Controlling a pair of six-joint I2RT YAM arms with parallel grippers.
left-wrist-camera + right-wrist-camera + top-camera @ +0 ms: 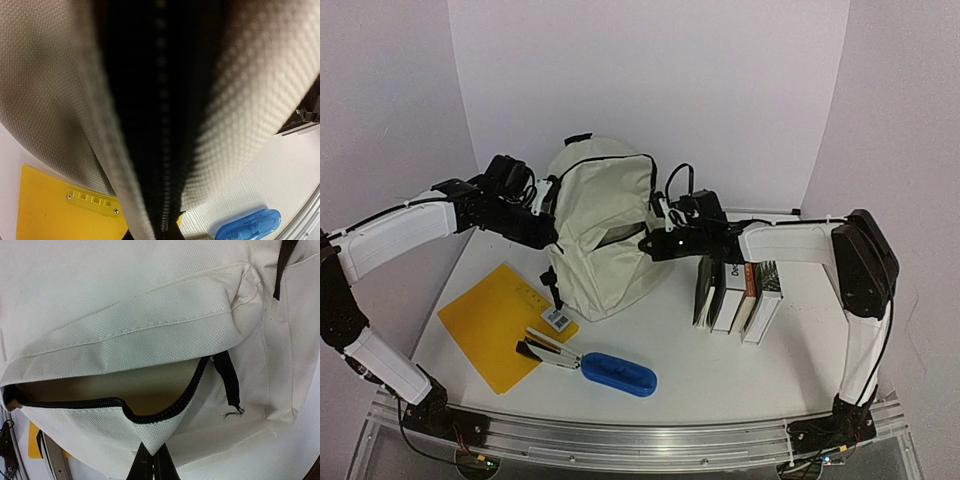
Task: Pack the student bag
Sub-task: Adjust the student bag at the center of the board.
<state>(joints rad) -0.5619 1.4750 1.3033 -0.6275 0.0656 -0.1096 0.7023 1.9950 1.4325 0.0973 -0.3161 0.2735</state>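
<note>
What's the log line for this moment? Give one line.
left gripper: shut on bag | right gripper: shut on pocket | pocket: unzipped

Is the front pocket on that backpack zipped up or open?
Open. The front pocket of the backpack gapes, its black zipper parted, and the pale lining shows inside.

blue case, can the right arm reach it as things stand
Probably not yet: the right gripper is shut on the pocket lip of the student bag. The blue case lies uncovered, so after letting go the way looks free.
</note>
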